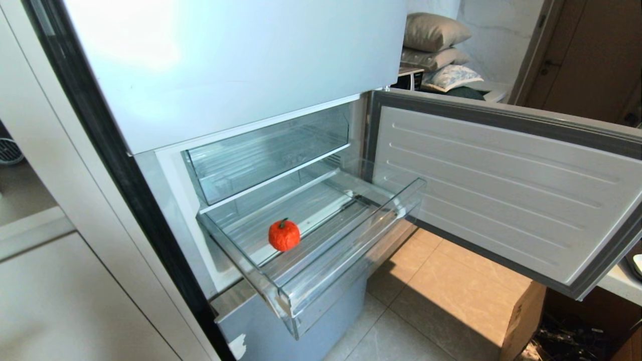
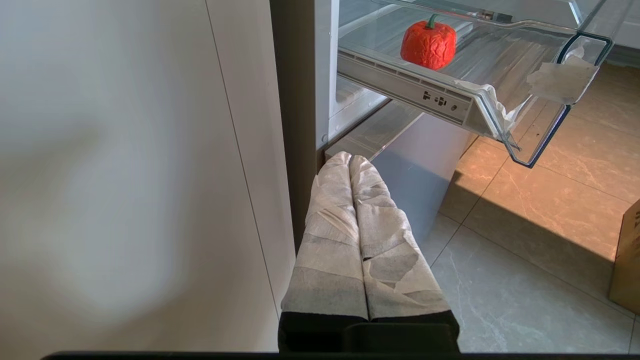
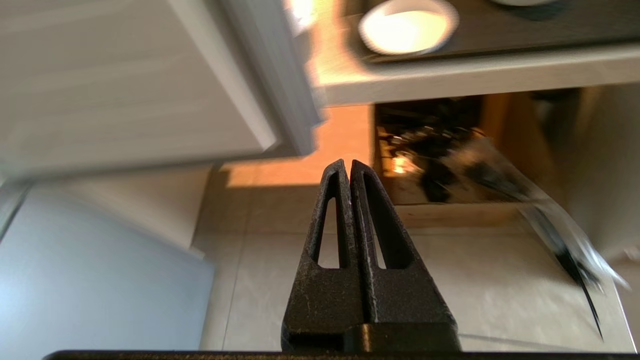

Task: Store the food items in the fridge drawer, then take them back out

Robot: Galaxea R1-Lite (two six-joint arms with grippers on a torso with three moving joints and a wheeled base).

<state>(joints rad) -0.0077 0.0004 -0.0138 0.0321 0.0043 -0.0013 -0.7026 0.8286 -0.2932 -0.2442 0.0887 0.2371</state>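
**Sitting alone in the pulled-out drawer: one orange-red fruit**

Head view: the fridge drawer (image 1: 321, 260) stands pulled out below a deeper clear bin (image 1: 266, 150), with the orange-red fruit (image 1: 284, 234) resting on its ribbed floor near the left side. The open fridge door (image 1: 501, 190) swings out to the right over the tiled floor (image 1: 441, 286); a cardboard box (image 1: 521, 321) sits beneath it and pillows (image 1: 435, 45) are stacked behind. Neither arm shows here.

Left wrist view: the left gripper (image 2: 350, 159), its fingers wrapped in pale tape and pressed together, holds nothing, low beside the fridge's edge, below the drawer. White tape (image 2: 560, 80) marks the drawer's front corner.

Right wrist view: the right gripper (image 3: 348, 164), closed and empty, points over the floor toward the box, with a white bowl (image 3: 405, 26) on a table (image 3: 475, 75) beyond, only its edge visible in the head view.
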